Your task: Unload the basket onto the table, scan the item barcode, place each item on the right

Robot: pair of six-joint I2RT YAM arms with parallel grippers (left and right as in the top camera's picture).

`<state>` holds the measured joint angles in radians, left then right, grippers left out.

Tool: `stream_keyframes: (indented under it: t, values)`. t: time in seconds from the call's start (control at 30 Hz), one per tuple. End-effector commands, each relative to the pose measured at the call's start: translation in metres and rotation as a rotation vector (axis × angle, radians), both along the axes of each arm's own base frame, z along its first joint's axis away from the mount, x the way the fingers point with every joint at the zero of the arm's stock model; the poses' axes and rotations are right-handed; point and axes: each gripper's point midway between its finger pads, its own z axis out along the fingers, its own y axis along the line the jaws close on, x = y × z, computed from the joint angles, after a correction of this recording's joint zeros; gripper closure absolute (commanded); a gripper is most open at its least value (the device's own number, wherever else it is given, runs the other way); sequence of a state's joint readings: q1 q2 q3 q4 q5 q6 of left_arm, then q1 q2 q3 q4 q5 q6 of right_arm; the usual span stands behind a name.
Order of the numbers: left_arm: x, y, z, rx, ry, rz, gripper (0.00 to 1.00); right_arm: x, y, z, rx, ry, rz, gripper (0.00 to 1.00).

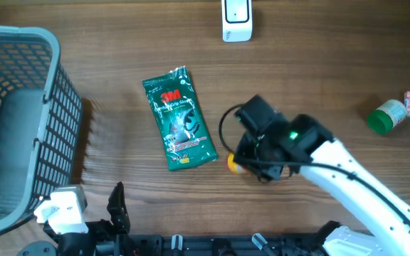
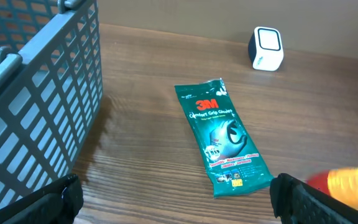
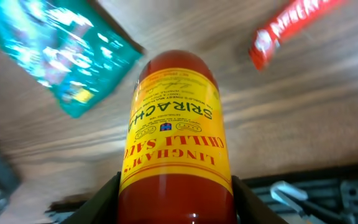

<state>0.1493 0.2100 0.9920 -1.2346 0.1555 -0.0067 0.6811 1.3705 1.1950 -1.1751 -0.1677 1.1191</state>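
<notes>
1. Two arms, one at work: the right pincer [image 3: 174, 194] grips the sriracha bottle [image 3: 176, 137] between its fingers, while the left pincer [image 2: 176, 202] hangs wide apart, empty. Pickup is the step, I judge. Next comes setting the bottle down upright on the bench, with the barcode unseen so far.
2. The glove packet [image 1: 181, 117] lies flat just beside the bottle.
3. The bottle's long axis runs straight out from the pincer, base leading I judge, low over the bench [image 1: 319, 57] right of centre.
</notes>
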Motion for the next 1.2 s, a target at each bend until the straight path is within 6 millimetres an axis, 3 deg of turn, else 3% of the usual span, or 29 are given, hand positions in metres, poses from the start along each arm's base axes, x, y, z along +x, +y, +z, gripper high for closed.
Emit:
stream_keyframes:
  t: [0.0, 0.17, 0.23, 0.33, 0.43, 0.57, 0.67, 0.97, 1.17]
  values:
    - [-0.001, -0.002, 0.002, -0.016, -0.011, 0.0, 0.0, 0.027, -0.004, 0.019, 0.051, -0.084, 0.008, 0.62]
    - [-0.001, -0.002, 0.002, -0.016, -0.011, 0.0, 0.0, 0.074, -0.007, 0.012, 0.076, -0.179, -0.001, 0.6]
    - [-0.001, -0.002, 0.002, -0.015, -0.011, 0.0, 0.0, 0.094, -0.011, 0.002, 0.069, -0.202, 0.008, 0.6]
    - [-0.001, -0.002, 0.002, -0.016, -0.011, 0.0, 0.0, 0.105, -0.02, -0.021, 0.031, -0.159, 0.017, 0.6]
    - [-0.001, -0.002, 0.002, -0.016, -0.011, 0.0, 0.0, 0.105, -0.03, -0.027, 0.013, -0.126, 0.011, 0.6]
    - [-0.001, -0.002, 0.002, -0.015, -0.011, 0.0, 0.0, 0.091, -0.048, 0.0, -0.032, -0.064, 0.045, 0.59]
    - [-0.001, -0.002, 0.002, -0.016, -0.011, 0.0, 0.0, 0.086, -0.055, 0.005, -0.052, -0.038, 0.038, 0.56]
    - [-0.001, -0.002, 0.002, -0.016, -0.011, 0.0, 0.0, 0.091, -0.063, -0.041, -0.158, 0.09, 0.036, 0.57]
    - [-0.001, -0.002, 0.002, -0.016, -0.011, 0.0, 0.0, 0.092, -0.063, -0.044, -0.16, 0.088, 0.083, 0.57]
